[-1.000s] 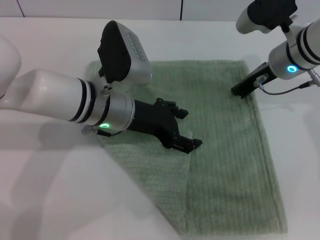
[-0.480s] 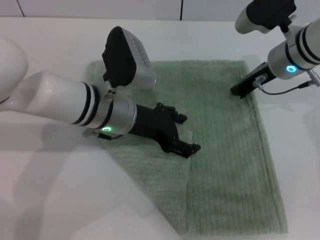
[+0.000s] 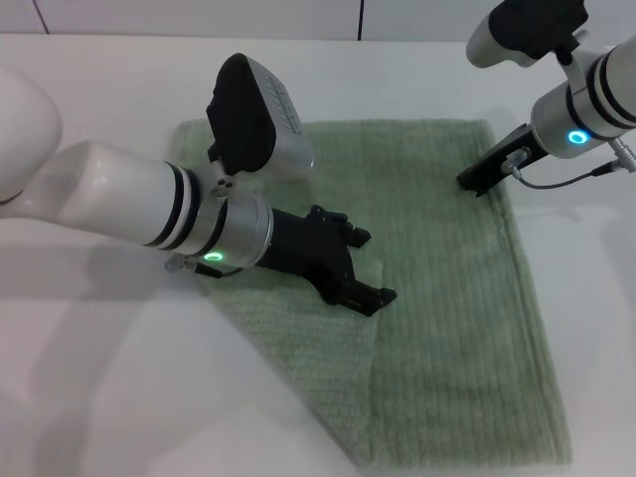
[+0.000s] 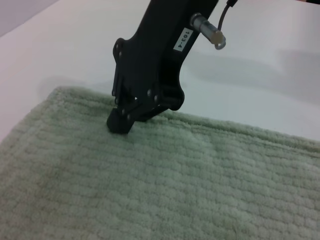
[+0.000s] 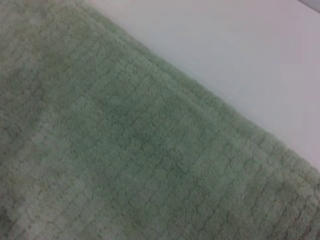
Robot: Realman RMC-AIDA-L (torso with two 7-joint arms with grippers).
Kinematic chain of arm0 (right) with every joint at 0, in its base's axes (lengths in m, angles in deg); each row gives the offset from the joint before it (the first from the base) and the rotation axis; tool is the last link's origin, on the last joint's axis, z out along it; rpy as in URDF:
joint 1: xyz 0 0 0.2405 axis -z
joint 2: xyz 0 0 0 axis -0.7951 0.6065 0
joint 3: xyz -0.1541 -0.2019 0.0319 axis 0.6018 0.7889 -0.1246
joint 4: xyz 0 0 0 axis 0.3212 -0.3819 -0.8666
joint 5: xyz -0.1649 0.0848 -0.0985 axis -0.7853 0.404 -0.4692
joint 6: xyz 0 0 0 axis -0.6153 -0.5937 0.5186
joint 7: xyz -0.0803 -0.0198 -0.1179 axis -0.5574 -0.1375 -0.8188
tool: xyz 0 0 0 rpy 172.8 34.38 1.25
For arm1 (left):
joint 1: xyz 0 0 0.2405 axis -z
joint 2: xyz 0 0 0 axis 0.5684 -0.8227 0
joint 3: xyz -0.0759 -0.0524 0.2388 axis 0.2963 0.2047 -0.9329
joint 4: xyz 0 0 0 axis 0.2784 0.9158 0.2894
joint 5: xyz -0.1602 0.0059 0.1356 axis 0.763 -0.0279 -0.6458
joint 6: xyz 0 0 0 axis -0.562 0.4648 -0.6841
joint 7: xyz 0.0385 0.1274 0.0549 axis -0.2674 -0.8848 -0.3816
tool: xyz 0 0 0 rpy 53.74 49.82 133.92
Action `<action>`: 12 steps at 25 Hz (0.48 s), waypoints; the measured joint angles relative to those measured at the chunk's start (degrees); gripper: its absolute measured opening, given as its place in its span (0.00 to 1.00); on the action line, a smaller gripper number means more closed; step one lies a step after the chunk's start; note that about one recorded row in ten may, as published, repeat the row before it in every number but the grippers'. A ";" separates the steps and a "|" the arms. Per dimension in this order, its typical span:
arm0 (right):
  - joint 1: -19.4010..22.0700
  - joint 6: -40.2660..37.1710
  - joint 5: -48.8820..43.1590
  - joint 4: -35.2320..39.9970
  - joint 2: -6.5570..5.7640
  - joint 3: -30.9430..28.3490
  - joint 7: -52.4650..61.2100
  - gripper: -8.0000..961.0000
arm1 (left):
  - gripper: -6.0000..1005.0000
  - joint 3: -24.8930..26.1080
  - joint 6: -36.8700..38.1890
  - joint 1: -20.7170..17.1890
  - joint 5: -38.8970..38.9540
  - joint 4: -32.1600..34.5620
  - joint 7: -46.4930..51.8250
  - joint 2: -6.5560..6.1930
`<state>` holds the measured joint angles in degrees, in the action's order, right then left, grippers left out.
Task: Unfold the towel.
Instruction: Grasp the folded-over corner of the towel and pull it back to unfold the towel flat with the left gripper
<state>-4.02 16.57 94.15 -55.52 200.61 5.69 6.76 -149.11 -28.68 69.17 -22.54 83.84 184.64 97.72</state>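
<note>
The sage-green towel [image 3: 447, 298] lies flat on the white table, with a folded flap along its near left part. My left gripper [image 3: 366, 266] hovers low over the towel's middle, fingers open around a pale bit of cloth edge. My right gripper [image 3: 475, 182] is shut, with its tip pressed down on the towel near the far right corner. The left wrist view shows that tip [image 4: 121, 122] standing on the towel [image 4: 175, 185] just inside its hem. The right wrist view shows only towel [image 5: 125, 150] and table.
The white table [image 3: 596, 298] runs around the towel on all sides. My left forearm [image 3: 119, 204] lies across the towel's left edge and hides it. A wall line runs along the back.
My left gripper has crept slightly lower over the towel. The right gripper and the towel have not moved.
</note>
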 joint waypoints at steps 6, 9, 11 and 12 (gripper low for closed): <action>-0.01 -0.04 0.00 0.00 0.00 -0.08 0.00 0.01 | 0.83 -1.32 -0.09 0.27 0.00 0.06 0.00 0.08; -0.01 -0.05 0.00 0.00 0.00 -0.18 0.00 0.01 | 0.83 -1.39 -0.13 0.35 0.00 0.07 0.00 0.08; -0.01 -0.04 -0.01 0.00 0.00 -0.18 0.00 0.01 | 0.83 -1.39 -0.15 0.34 0.00 0.18 -0.02 0.08; 0.00 -0.04 -0.01 0.00 0.00 -0.17 0.00 0.01 | 0.83 -1.39 -0.15 0.34 0.00 0.17 -0.04 0.08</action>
<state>-4.02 16.53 94.14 -55.52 200.62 5.53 6.76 -150.50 -28.83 69.51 -22.54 84.01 184.61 97.80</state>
